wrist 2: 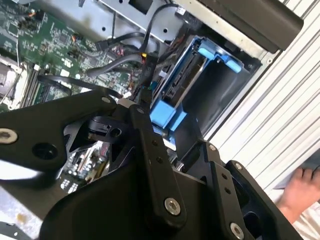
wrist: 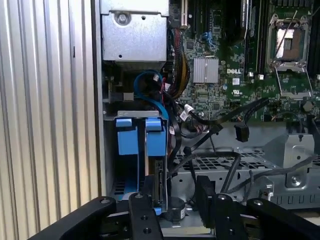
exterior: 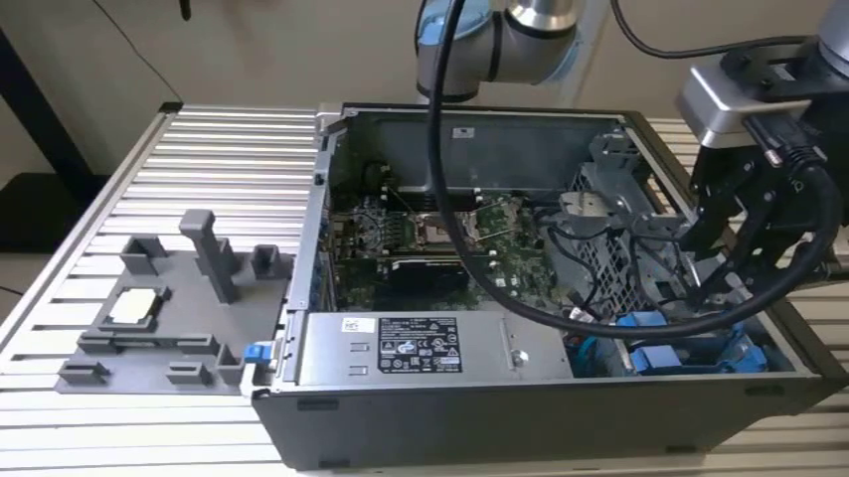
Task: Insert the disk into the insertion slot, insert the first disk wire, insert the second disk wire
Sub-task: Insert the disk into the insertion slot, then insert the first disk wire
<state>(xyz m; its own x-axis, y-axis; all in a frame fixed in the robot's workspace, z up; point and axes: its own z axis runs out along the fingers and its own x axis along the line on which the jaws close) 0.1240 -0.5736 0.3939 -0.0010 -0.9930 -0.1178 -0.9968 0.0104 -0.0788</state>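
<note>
Pincer close above disk

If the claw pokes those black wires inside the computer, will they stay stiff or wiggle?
Probably wiggle. The black wires droop in loose curves over the green board, so they likely bend easily. They look thin, so they are probably light. They might spring back or snag on the grey metal cage.

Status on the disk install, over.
Gripper low at the insertion slot. Disk sits inside, blue carrier showing. Black cables crowd beside it.
</note>
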